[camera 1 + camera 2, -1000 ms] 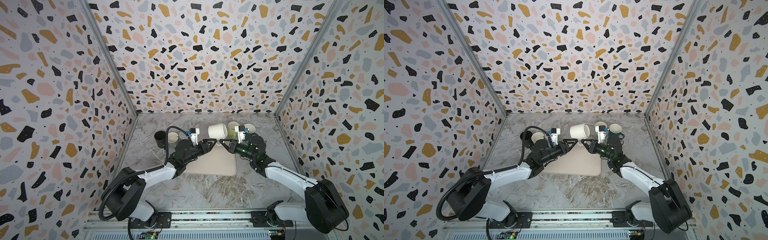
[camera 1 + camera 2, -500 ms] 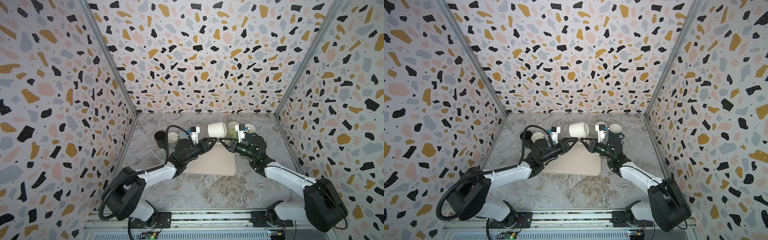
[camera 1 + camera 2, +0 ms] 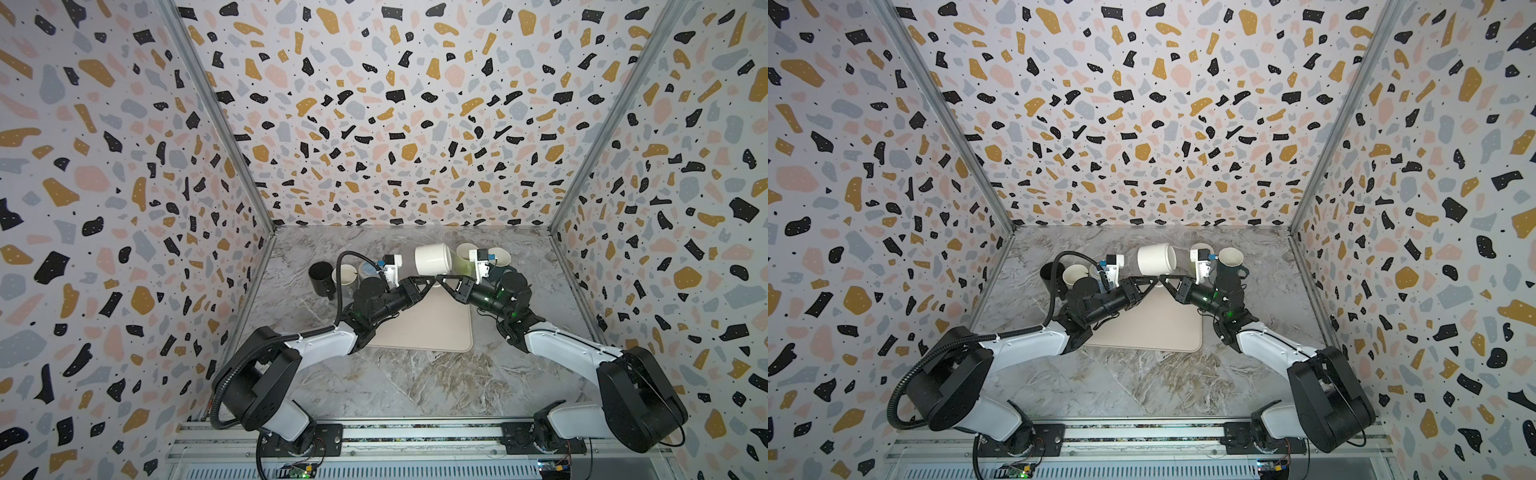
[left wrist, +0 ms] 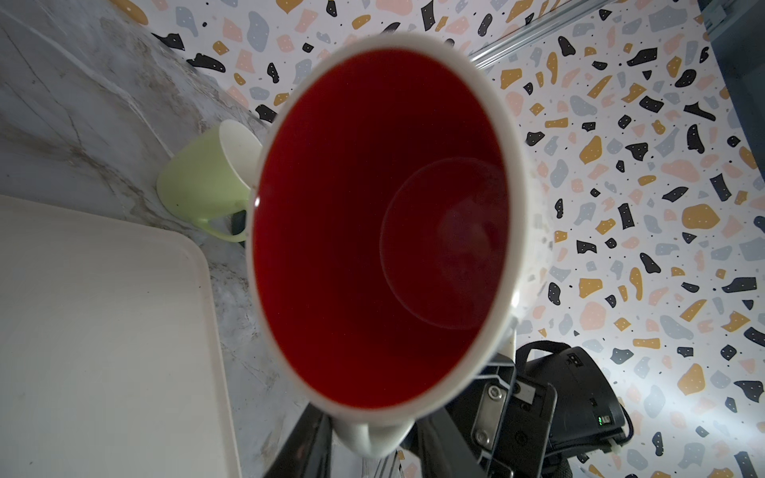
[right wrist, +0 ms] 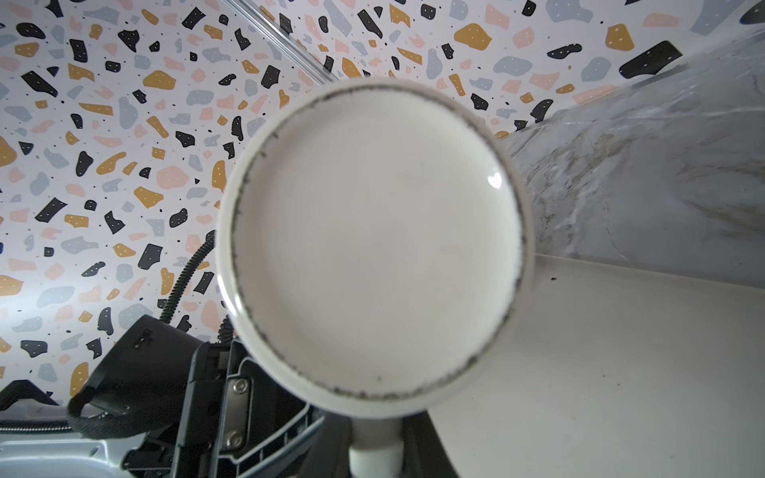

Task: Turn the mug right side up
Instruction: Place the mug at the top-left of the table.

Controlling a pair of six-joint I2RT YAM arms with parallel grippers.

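Observation:
A white mug (image 3: 432, 259) with a red inside lies on its side in the air above the far edge of the beige mat (image 3: 428, 328), handle pointing down. In the left wrist view its red mouth (image 4: 381, 231) faces the camera; the right wrist view shows its white base (image 5: 372, 244). My right gripper (image 3: 441, 284) is shut on the handle from the right. Coming in from the left, my left gripper (image 3: 429, 282) has its fingers on either side of the same handle (image 4: 372, 438), still open, with thin gaps showing.
A black mug (image 3: 322, 276) and a cream mug (image 3: 347, 276) stand at the back left behind the left arm. A light green mug (image 3: 463, 257) and a dark teal mug (image 3: 1229, 266) stand at the back right, close to the right wrist.
The left gripper's jaws have narrowed around the mug's handle. The mug has risen slightly and the right gripper's hold on it is unchanged.

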